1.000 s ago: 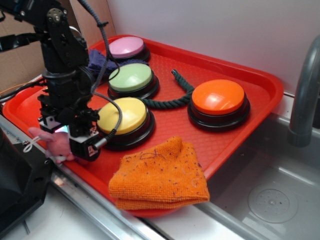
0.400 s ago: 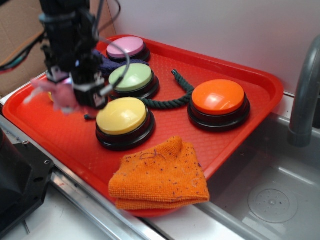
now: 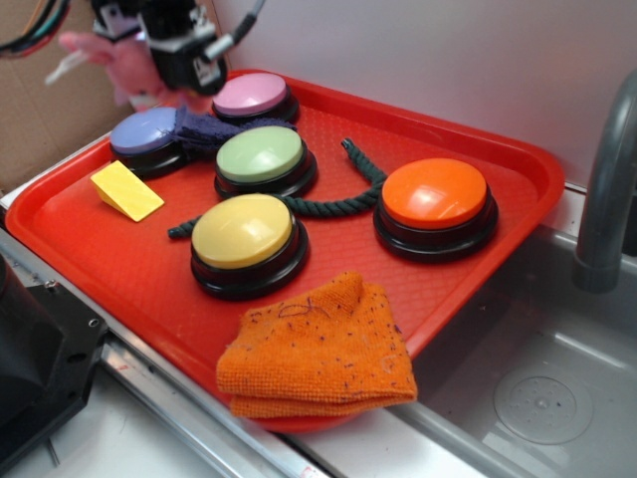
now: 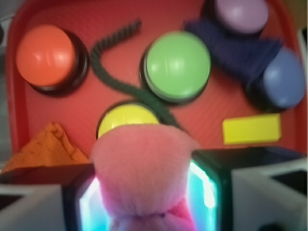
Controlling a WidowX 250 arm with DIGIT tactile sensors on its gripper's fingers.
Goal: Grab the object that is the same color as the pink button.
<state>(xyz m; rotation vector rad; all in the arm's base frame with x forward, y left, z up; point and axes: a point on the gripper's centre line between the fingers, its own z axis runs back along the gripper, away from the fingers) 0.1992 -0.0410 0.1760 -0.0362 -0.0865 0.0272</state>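
Where sink (image 3: pixel 542 398) begins, red tray (image 3: pixel 119 259), white wall (image 3: pixel 418 50)

Pink plush toy (image 4: pixel 142 178); pale pink-lilac button (image 3: pixel 252 95); red tray (image 3: pixel 100 259); speckled orange cloth (image 3: pixel 318 349).

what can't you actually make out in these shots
- Pink plush toy: exterior view, blurred, partly behind the gripper.
- Toy's lower body: wrist view, cut off by the bottom edge.
- Yellow button: wrist view, its near half hidden by the toy.
- Blue cloth: wrist view, blurred.
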